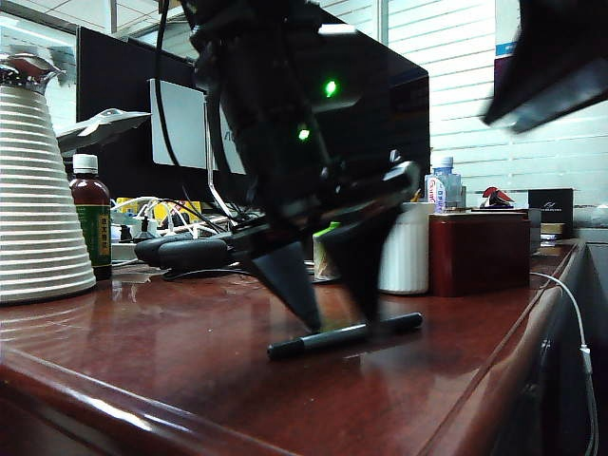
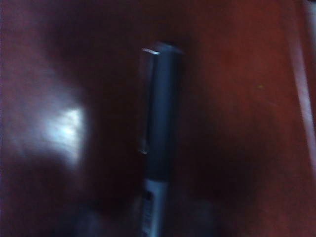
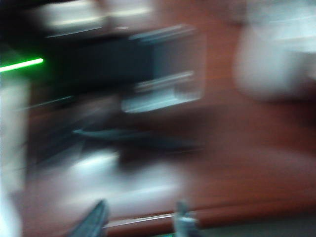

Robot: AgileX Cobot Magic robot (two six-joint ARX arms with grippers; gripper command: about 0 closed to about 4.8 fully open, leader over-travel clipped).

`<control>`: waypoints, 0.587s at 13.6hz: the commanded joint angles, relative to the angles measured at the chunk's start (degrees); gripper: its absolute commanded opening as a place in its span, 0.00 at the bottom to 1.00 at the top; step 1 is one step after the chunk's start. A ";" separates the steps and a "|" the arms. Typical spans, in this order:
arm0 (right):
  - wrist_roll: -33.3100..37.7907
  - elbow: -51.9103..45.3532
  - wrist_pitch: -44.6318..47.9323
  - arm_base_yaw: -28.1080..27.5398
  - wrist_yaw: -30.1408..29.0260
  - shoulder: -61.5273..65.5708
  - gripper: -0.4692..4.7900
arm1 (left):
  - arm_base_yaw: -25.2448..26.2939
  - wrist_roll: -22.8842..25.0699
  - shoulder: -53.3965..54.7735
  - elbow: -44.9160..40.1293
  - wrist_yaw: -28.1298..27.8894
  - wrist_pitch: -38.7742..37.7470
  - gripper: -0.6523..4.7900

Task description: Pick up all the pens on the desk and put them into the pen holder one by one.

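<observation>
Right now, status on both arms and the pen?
Left gripper down over pen, fingers astride it, pen flat on desk. Right gripper raised clear, blurred. Pen holder behind, path unblocked.

White horizontal blinds (image 1: 456,85) cover the rear window. A dark monitor (image 1: 119,104) stands behind the glossy bench (image 1: 142,361). Ceiling light reflects off the wood.

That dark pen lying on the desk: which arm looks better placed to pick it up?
The left. Its tool stands over the pen, one finger on each side. The right arm's tool is raised high above the desk, with no pen between its fingers.
</observation>
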 commanded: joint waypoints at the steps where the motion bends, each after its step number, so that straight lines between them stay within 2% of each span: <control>1: 0.22 0.22 -6.47 0.02 -7.76 -0.11 0.45 | -0.26 -0.35 0.81 -0.59 0.70 -1.14 0.12; 6: 0.22 0.70 -5.81 0.02 -7.65 -0.15 0.45 | 0.87 0.13 -0.92 -0.52 -0.20 1.92 0.11; 8: 0.20 1.73 -4.48 0.02 -6.43 -0.20 0.45 | 2.86 0.07 -4.46 -0.55 1.29 7.78 0.11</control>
